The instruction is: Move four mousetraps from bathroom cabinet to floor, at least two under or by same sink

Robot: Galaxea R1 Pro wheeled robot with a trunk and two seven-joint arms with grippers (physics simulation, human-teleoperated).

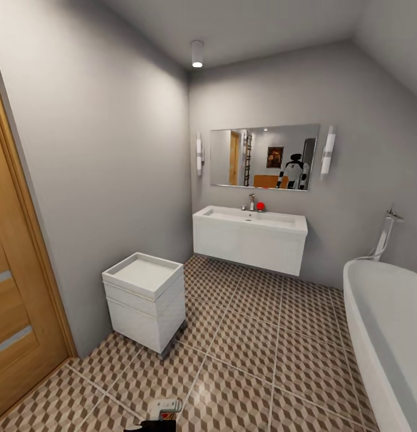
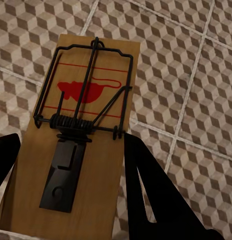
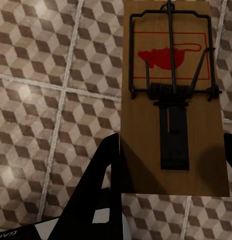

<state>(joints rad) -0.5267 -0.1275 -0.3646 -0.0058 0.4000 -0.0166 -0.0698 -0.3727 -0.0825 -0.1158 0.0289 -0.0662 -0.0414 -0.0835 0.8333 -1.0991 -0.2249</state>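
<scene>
Two mousetraps are in my grippers, each a flat wooden board with a red mouse print, black wire bar and spring. My left gripper [image 2: 70, 142] is shut on the sides of one mousetrap [image 2: 88, 65], its black fingers [image 2: 146, 190] pressing both long edges. My right gripper [image 3: 172, 140] is shut the same way on the other mousetrap [image 3: 171, 45]. The cube-patterned bathroom floor [image 2: 196, 75] [image 3: 55, 75] lies behind both traps. The white wall-hung sink [image 1: 250, 237] with a chrome tap hangs on the far wall, with floor [image 1: 256, 336] open beneath it. The cabinet is in view.
A small white drawer unit [image 1: 145, 300] stands by the left wall. The white bathtub [image 1: 385, 336] runs along the right side and a wooden door [image 1: 16, 324] is at the near left. A mirror [image 1: 262, 157] hangs over the sink, and a red object [image 1: 260, 206] sits by the tap.
</scene>
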